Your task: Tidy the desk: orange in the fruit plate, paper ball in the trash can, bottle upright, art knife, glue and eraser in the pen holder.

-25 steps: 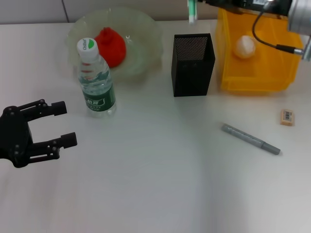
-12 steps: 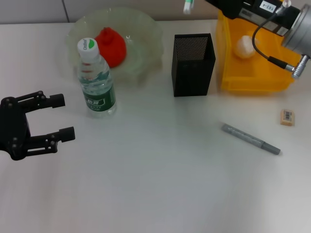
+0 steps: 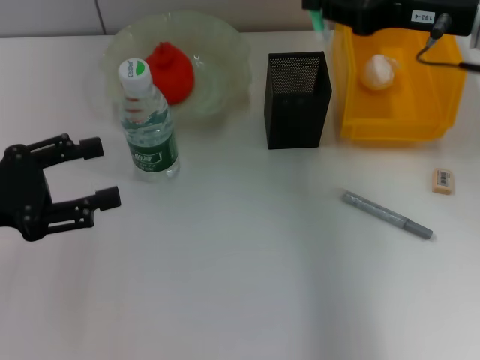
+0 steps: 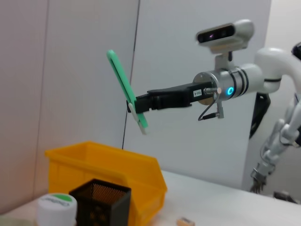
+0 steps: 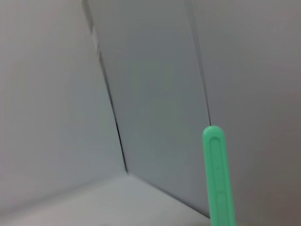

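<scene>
My right gripper (image 3: 324, 9) is high at the back edge, between the black mesh pen holder (image 3: 298, 99) and the yellow bin (image 3: 397, 112), shut on a green art knife (image 3: 318, 22). The left wrist view shows that gripper (image 4: 137, 104) holding the knife (image 4: 126, 92) tilted in the air above the bin (image 4: 117, 174). The knife's tip shows in the right wrist view (image 5: 218, 179). The paper ball (image 3: 377, 73) lies in the bin. The bottle (image 3: 147, 124) stands upright. The red-orange fruit (image 3: 171, 71) lies in the green glass plate (image 3: 225, 52). My left gripper (image 3: 71, 184) is open and empty, left of the bottle.
An eraser (image 3: 443, 181) lies at the right edge of the white desk. A grey pen-shaped stick (image 3: 386, 215) lies left of it, in front of the bin. A grey wall stands behind the desk.
My right arm has swung right, carrying the green knife from above the pen holder's back toward the bin's left corner. My left gripper has barely shifted.
</scene>
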`<state>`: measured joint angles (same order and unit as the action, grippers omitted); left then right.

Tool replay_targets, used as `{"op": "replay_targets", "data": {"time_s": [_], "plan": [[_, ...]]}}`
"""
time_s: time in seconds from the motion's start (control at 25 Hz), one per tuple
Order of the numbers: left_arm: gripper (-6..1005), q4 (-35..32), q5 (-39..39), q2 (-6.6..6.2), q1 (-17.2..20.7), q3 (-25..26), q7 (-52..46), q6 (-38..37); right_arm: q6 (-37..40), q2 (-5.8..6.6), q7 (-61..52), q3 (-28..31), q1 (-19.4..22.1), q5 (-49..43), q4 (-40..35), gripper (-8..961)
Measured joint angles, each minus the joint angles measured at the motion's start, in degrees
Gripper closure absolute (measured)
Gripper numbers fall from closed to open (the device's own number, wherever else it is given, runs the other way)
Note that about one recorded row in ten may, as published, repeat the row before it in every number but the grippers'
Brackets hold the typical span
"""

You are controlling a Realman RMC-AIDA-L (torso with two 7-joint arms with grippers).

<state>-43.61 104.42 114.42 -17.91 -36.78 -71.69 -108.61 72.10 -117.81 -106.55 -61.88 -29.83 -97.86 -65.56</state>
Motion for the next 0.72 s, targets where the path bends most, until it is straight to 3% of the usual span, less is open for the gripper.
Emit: {"op": "replay_targets", "data": {"time_s": [0.08, 0.12, 0.2, 0.36, 0.44, 0.48, 0.52, 0.56, 0.72], "plan": [[197, 0.0, -0.1, 0.45, 0.1, 1.1, 0.0, -0.1, 0.2, -0.04, 0.5, -0.2, -0.4, -7.4, -6.5, 778], [197, -0.1, -0.1, 0.88, 0.2, 2.2, 0.1, -0.2, 0.4, -0.24, 0.7, -0.7, -1.3, -15.9, -13.5, 778], [197, -0.1, -0.1, 1.4, 0.4, 3.7, 0.2, -0.2, 0.5, -0.3, 0.7, -1.0, -1.9, -19.7, -15.8, 778], [197, 0.0, -0.1, 1.9, 0.6, 5.3, 0.4, -0.1, 2.0, -0.32, -0.1, -4.8, -6.6, -38.8, -23.5, 778], [197, 0.3, -0.1, 2.4, 1.0, 6.8, 1.5, 0.2, 3.1, 1.2, -0.6, -8.2, -9.4, -44.8, -23.1, 778], [197, 0.4, -0.1, 2.62, 1.1, 7.4, 2.1, 0.3, 3.6, 2.37, -0.8, -10.0, -11.0, -46.6, -22.2, 778], [197, 0.4, -0.1, 2.9, 1.2, 8.1, 2.7, 0.4, 4.0, 4.33, -0.8, -13.2, -13.8, -49.5, -20.2, 778], [197, 0.4, -0.1, 2.9, 1.2, 8.1, 2.7, 0.4, 4.0, 4.33, -0.8, -13.2, -13.8, -49.5, -20.2, 778], [197, 0.9, -0.1, 3.58, 1.5, 9.7, 4.0, 0.9, 3.9, 8.01, 0.4, -21.5, -19.3, -54.7, -15.8, 778]]}}
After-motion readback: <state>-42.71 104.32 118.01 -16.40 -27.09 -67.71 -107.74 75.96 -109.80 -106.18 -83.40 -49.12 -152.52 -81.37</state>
